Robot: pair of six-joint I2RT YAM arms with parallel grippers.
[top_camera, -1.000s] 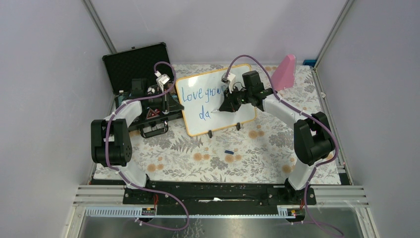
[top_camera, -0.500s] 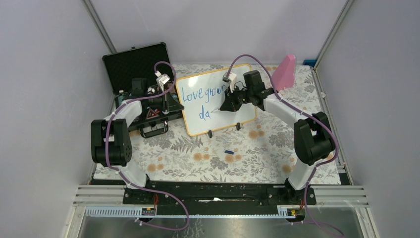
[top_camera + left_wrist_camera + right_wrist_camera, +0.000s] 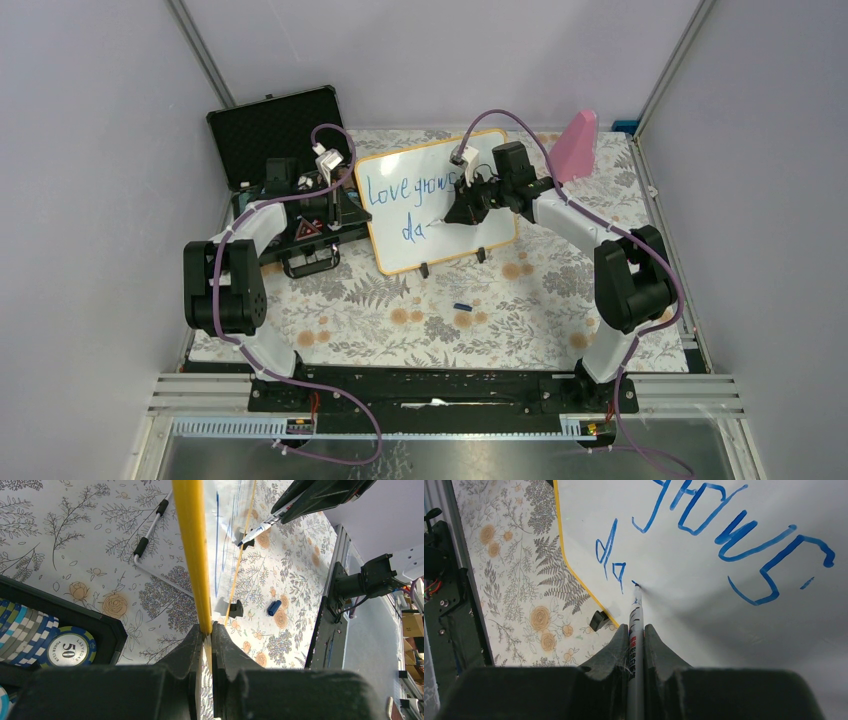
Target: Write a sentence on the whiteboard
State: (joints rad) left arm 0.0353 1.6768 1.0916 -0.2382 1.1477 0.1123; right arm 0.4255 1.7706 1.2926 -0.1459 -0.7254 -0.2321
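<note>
The whiteboard (image 3: 455, 240), white with an orange-yellow rim, stands tilted on two black feet at the table's middle back. The sentence (image 3: 408, 190) reads "Love grows" in blue, with "da" below it. My right gripper (image 3: 452, 214) is shut on a grey marker (image 3: 636, 622). The marker's blue tip touches the board just right of the "da" (image 3: 609, 555). My left gripper (image 3: 206, 628) is shut on the board's yellow rim (image 3: 192, 555) at its left edge, seen edge-on.
An open black case (image 3: 275, 130) with poker chips (image 3: 30, 640) lies at the back left under my left arm. A pink object (image 3: 573, 145) stands at the back right. A blue marker cap (image 3: 461, 306) lies on the floral cloth in front of the board.
The right gripper and marker stayed at the spot beside "da". No new stroke shows. The left arm has not moved.
</note>
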